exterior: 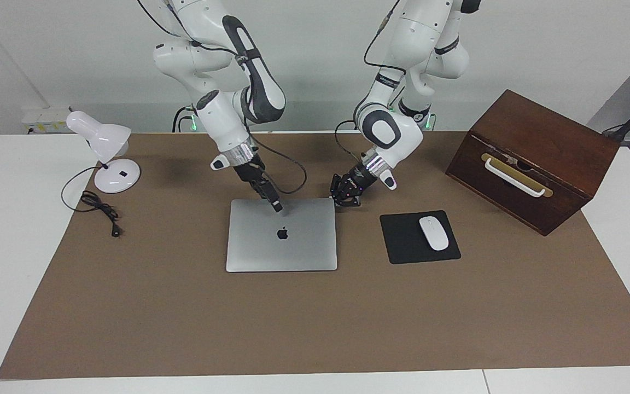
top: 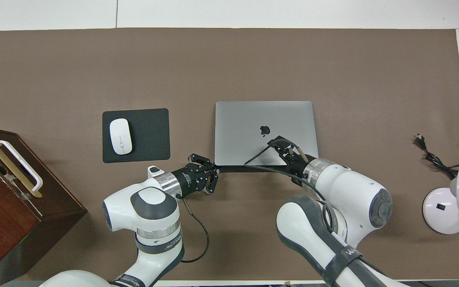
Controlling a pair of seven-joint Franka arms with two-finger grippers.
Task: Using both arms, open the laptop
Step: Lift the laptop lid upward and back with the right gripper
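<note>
The laptop (exterior: 281, 234) is partly open. The right gripper (exterior: 276, 207), jaws spread, tips its lid; the left gripper (exterior: 343, 199), jaws pressed together, sits just beside its corner nearest the robots

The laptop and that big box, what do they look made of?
The laptop: probably aluminium, matte silver-grey with an even, soft sheen on its partly raised lid. The box: dark stained wood by its brown, faintly grained faces, with a white handle on a brass-coloured plate.

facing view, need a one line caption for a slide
Partly open laptop on the brown mat: right gripper on its lid near the robots' edge, left gripper at its corner beside it.
</note>
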